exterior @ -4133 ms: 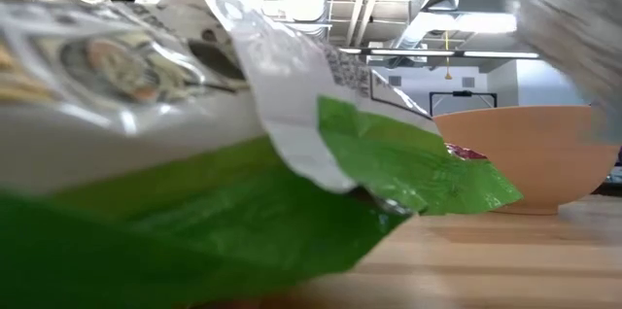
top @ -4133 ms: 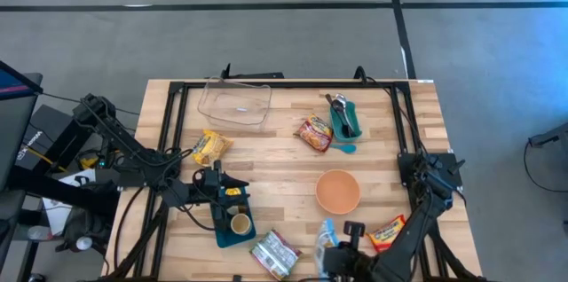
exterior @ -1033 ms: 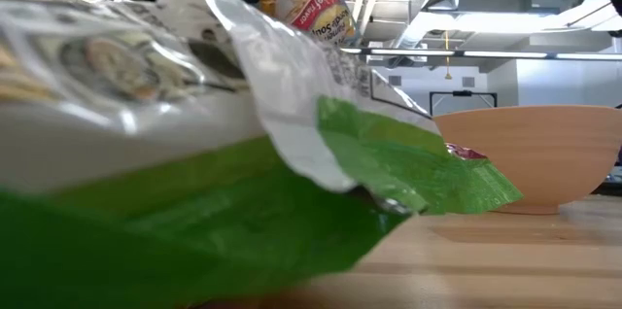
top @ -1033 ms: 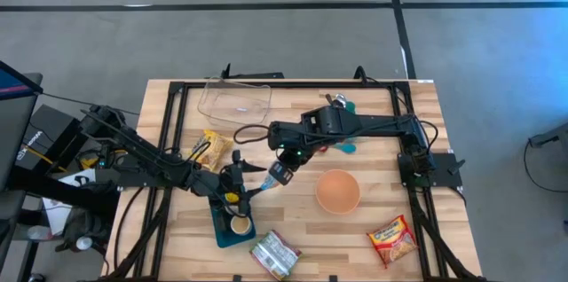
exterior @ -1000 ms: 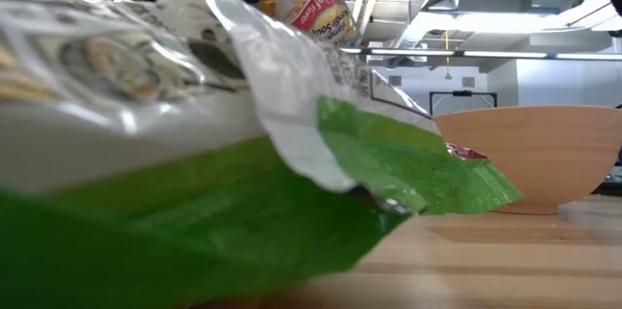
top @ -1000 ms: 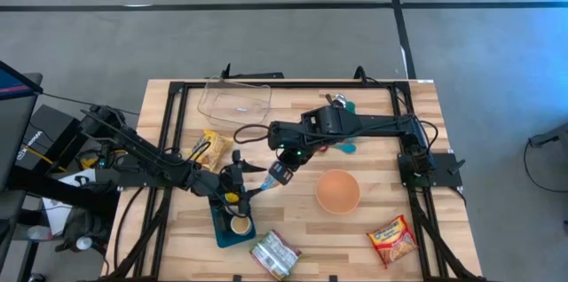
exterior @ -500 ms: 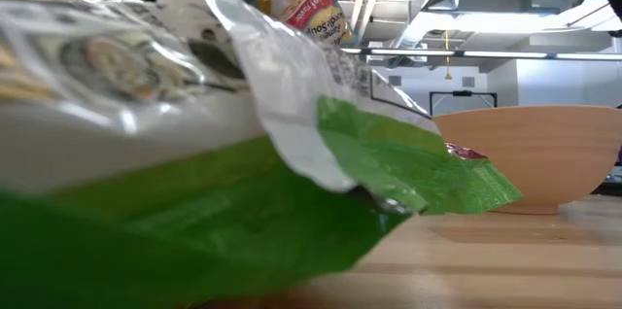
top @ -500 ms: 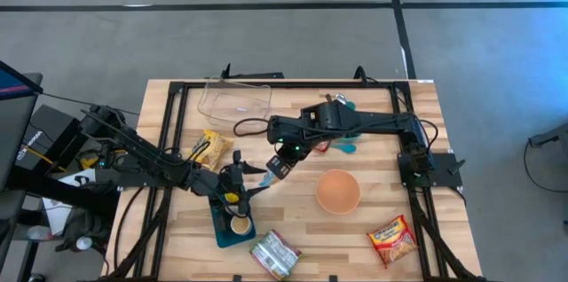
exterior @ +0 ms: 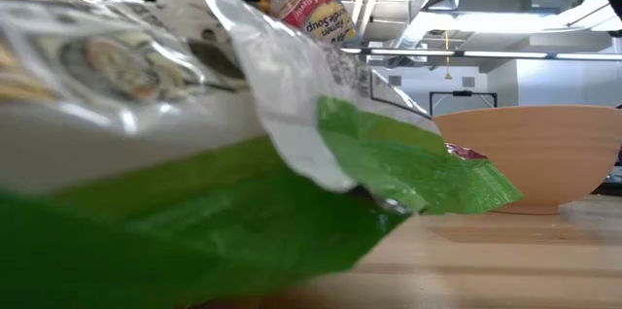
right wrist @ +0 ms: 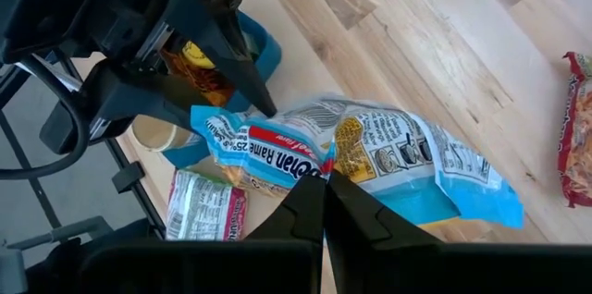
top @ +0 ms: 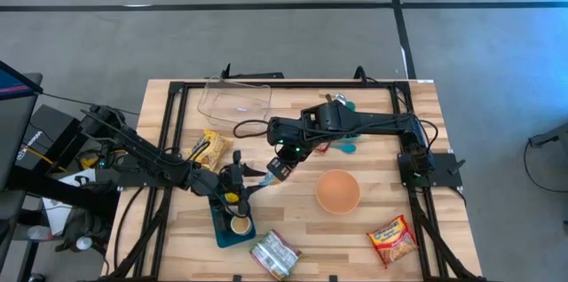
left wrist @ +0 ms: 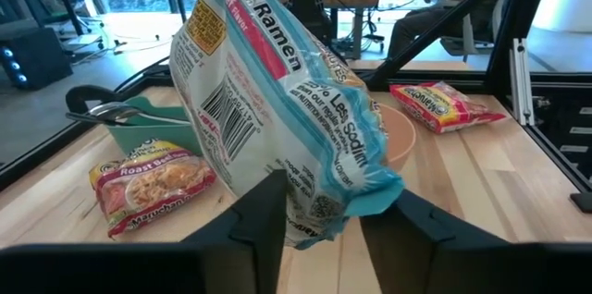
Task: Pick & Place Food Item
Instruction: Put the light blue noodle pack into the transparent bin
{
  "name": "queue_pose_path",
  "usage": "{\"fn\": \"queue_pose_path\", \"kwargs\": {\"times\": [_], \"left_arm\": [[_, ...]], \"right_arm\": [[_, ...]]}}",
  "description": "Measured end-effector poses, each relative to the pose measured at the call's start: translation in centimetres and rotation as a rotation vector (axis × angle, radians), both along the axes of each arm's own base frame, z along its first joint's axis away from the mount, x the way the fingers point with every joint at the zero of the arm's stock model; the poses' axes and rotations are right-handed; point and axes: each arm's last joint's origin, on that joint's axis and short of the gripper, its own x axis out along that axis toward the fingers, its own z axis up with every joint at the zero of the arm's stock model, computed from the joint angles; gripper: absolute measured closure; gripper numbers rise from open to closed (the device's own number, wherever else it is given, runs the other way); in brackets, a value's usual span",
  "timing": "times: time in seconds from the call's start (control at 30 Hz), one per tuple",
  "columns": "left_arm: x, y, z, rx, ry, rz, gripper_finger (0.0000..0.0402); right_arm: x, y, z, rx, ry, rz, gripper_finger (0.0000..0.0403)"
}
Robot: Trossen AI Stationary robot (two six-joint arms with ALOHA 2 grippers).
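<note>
1. ramen packet, light blue with a red band, hangs in the air over the middle of the table, between the two grippers; in the high view it shows only as a small pale strip.
2. its long axis runs from one gripper toward the other, roughly level across the table in the high view; in the left wrist view the printed face and barcode turn toward the left arm.
3. right gripper is clamped shut on one long edge of the packet, about midway along it, so the bag spreads out to both sides of its fingers.
4. left gripper has its two fingers either side of the packet's lower corner, partly parted; whether they already press on the wrapper cannot be told.
5. just beside the left gripper lies a teal tray with a small cup.
6. nearest the low camera a green and white packet fills most of that view.
7. farther out stand an orange bowl, a red noodle packet, a yellow packet, a clear container and a teal holder with utensils.
</note>
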Motion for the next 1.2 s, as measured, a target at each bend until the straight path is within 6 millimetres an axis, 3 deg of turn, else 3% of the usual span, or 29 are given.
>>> {"fn": "queue_pose_path", "kwargs": {"times": [0.77,1.2], "left_arm": [[0.00,0.01,0.01,0.000,0.000,0.002,0.0393],[-0.01,-0.01,-0.01,-0.002,0.001,-0.001,0.0393]], "right_arm": [[-0.10,-0.01,-0.05,-0.010,0.010,0.018,0.0399],[-0.12,-0.49,-0.08,-0.058,0.010,0.104,0.0285]]}}
